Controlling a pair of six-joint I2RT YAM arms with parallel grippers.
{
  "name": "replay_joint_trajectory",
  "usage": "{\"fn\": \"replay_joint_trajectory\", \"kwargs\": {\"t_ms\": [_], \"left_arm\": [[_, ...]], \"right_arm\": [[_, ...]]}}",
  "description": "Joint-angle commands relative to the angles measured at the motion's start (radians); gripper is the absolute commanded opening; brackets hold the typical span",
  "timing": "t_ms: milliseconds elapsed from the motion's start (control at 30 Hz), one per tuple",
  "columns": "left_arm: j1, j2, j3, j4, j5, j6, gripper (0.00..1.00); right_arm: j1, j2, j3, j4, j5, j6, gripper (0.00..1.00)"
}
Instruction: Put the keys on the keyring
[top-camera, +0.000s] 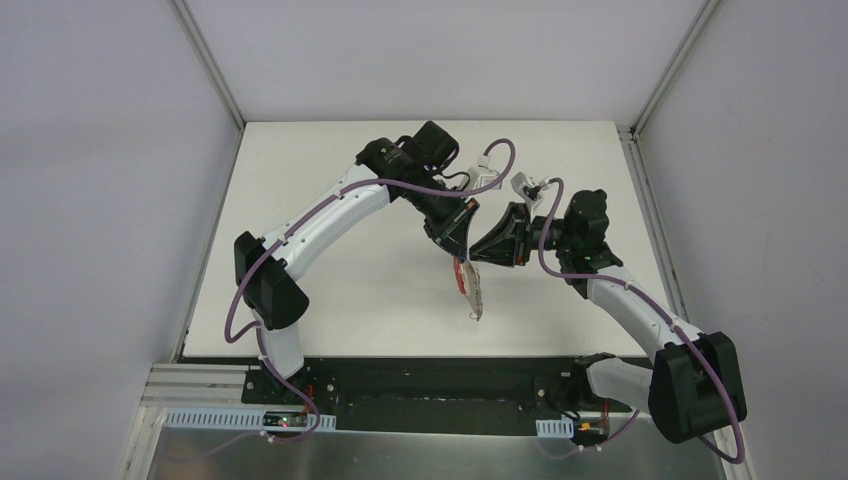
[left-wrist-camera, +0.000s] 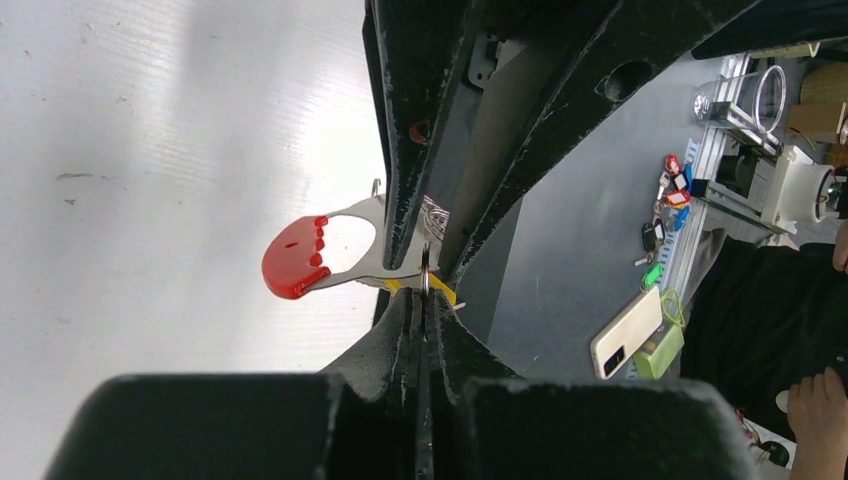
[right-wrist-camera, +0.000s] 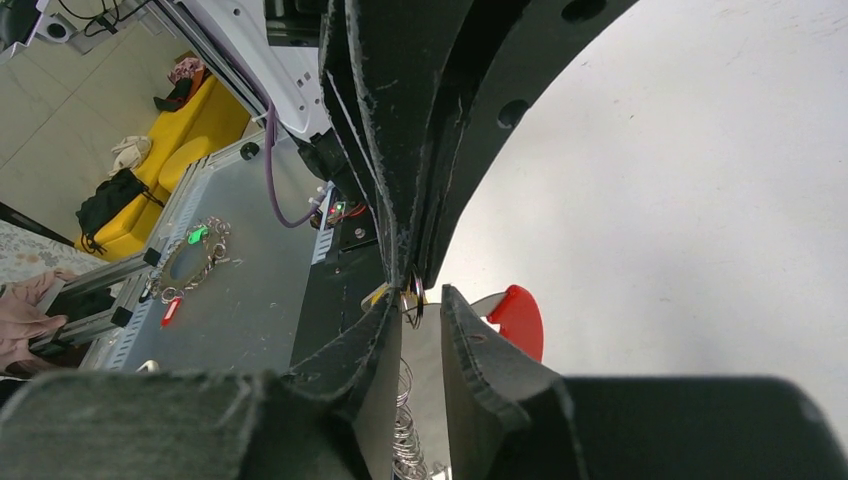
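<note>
Both arms meet tip to tip above the table (top-camera: 340, 290), so I judge the threading to be under way, though nothing shows it finished. The left gripper (left-wrist-camera: 424, 305) has its fingers pressed together on the key (left-wrist-camera: 446, 294), whose yellow head peeps out on either side of the tips. The right gripper (right-wrist-camera: 418, 300) shows a narrow gap with the keyring (left-wrist-camera: 296, 262) hanging beyond it, red end poking sideways and beaded chain dangling below. Whether those fingers truly bear on it, I cannot tell. A thin metal ring (left-wrist-camera: 425, 278) sits edge-on where the tips meet. Whether the key is on the loop yet is hidden, so seating and release likely remain.
</note>
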Motion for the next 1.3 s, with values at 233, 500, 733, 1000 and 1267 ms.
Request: {"fn": "replay_joint_trajectory", "kwargs": {"t_ms": [233,500,733,1000,1267], "left_arm": [[-0.004,-0.021,-0.002,0.01,0.026,0.006,0.0],[-0.004,-0.033,-0.009,0.022,0.017,0.013,0.0],[-0.003,-0.037,-0.012,0.022,0.016,0.014,0.0],[-0.003,-0.052,-0.004,0.017,-0.003,0.033,0.15],[0.015,-0.133,-0.066,0.08,-0.006,0.081,0.42]], "right_arm": [[0.001,-0.008,0.052,0.021,-0.016,-0.009,0.0],[-0.017,-0.023,0.05,0.022,-0.005,-0.003,0.0],[-0.018,-0.021,0.047,0.021,-0.003,-0.004,0.0],[-0.033,-0.029,0.052,0.026,0.015,0.014,0.0],[-0.063,-0.028,0.024,0.196,0.061,0.184,0.0]]}}
